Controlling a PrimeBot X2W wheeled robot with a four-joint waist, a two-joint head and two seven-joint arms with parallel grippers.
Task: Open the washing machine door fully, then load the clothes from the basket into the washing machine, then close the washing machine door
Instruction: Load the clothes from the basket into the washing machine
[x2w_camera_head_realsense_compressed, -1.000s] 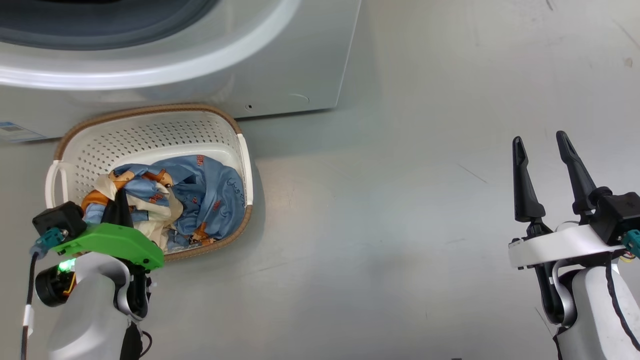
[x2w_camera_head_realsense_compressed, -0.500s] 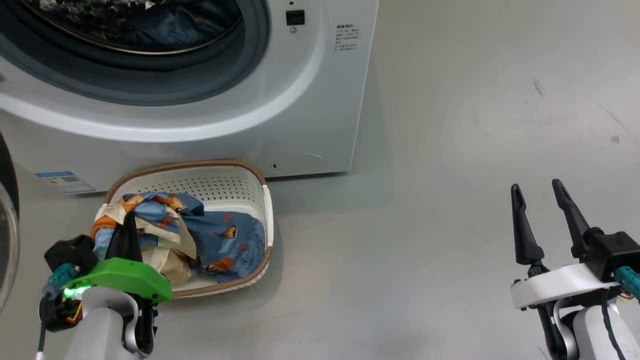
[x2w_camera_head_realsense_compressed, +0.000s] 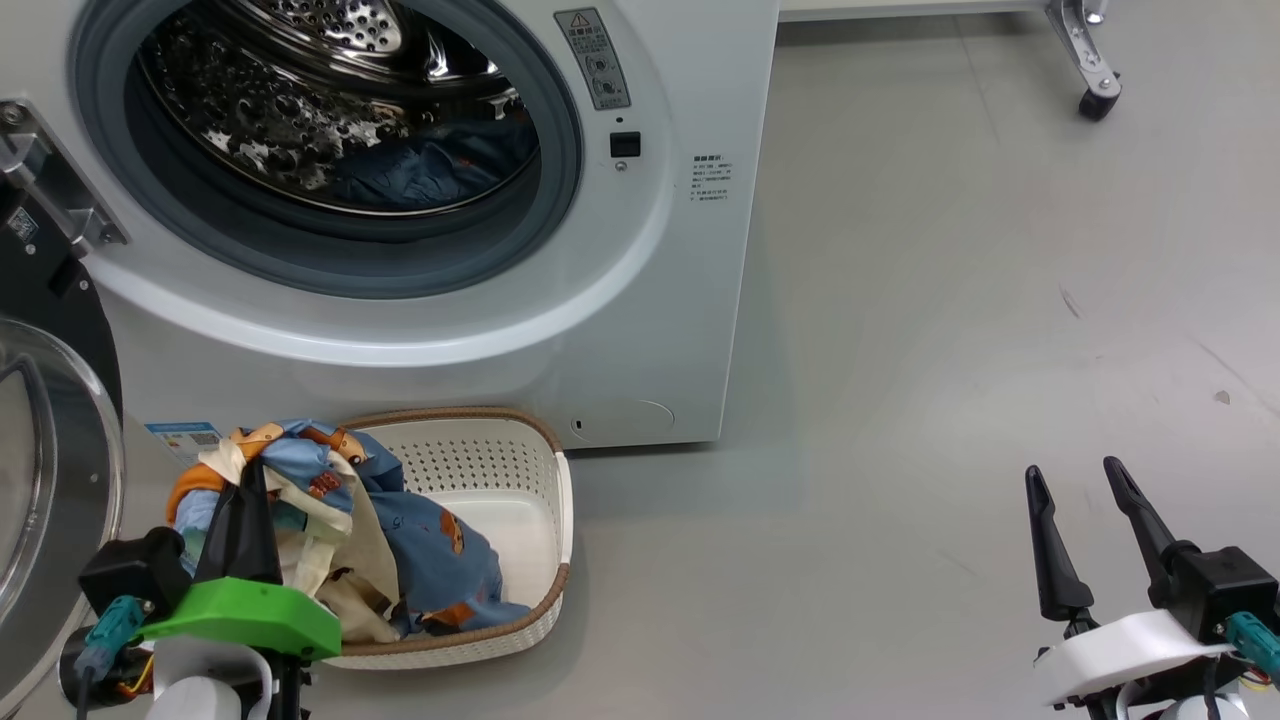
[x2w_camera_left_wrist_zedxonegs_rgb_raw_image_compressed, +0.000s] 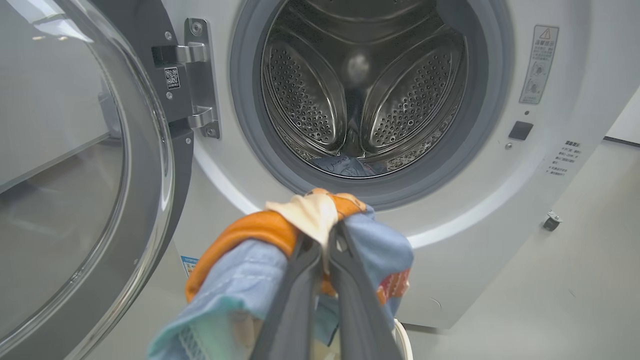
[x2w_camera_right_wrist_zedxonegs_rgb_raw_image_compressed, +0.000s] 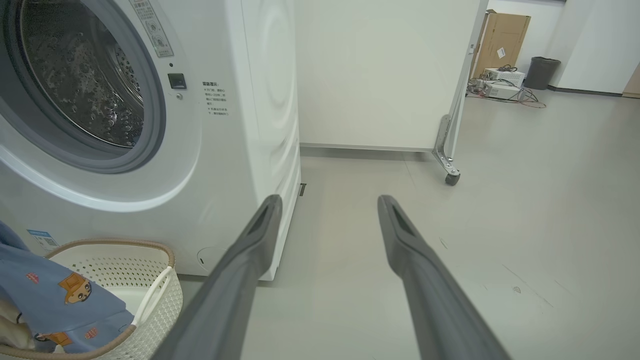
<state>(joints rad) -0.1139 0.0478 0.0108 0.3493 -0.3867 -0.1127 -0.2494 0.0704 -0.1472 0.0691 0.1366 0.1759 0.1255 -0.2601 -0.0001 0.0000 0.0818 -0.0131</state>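
Head view, washing machine (x2w_camera_head_realsense_compressed: 650, 300): white front at upper left; its round mouth stands uncovered, a grey seal (x2w_camera_head_realsense_compressed: 350, 272) ringing the steel drum (x2w_camera_head_realsense_compressed: 260, 110).
Head view, blue garment (x2w_camera_head_realsense_compressed: 430, 170): lies low inside the drum.
Head view, washing machine door (x2w_camera_head_realsense_compressed: 45, 470): swung open at the left edge on a metal hinge (x2w_camera_head_realsense_compressed: 55, 190), its glass bulge beside the left arm.
Head view, basket (x2w_camera_head_realsense_compressed: 500, 462): on the floor (x2w_camera_head_realsense_compressed: 900, 400) just in front of the machine's foot, below the mouth; its right half is bare.
Head view, clothes (x2w_camera_head_realsense_compressed: 430, 570): blue bear-print heap at the basket's left end, top raised above the rim, the rest draped inside.
Head view, left claw (x2w_camera_head_realsense_compressed: 248, 485): clenched on the clothes' top fold, between door and basket.
Head view, right claw (x2w_camera_head_realsense_compressed: 1070, 475): released, spread wide, low right, well apart from the basket.
Head view, open room: wide floor right of the machine; a castor (x2w_camera_head_realsense_compressed: 1095, 100) far at upper right.
Left wrist view, fingers (x2w_camera_left_wrist_zedxonegs_rgb_raw_image_compressed: 300, 300): pressed together, cream and orange cloth pinched at the tips.
Left wrist view, clothes: bundled around the fingers, before the seal's lower edge, outside the drum.
Left wrist view, edges: door and hinge close on the left; the mouth straight ahead.
Right wrist view, fingers (x2w_camera_right_wrist_zedxonegs_rgb_raw_image_compressed: 240, 280): wide apart over the floor.
Right wrist view, basket: lower left corner by the machine's front, blue cloth inside.
Right wrist view, surroundings: machine's side wall on the left; a white panel (x2w_camera_right_wrist_zedxonegs_rgb_raw_image_compressed: 380, 75) on the castor behind; cardboard box (x2w_camera_right_wrist_zedxonegs_rgb_raw_image_compressed: 502, 42) and bin (x2w_camera_right_wrist_zedxonegs_rgb_raw_image_compressed: 542, 72) far back.
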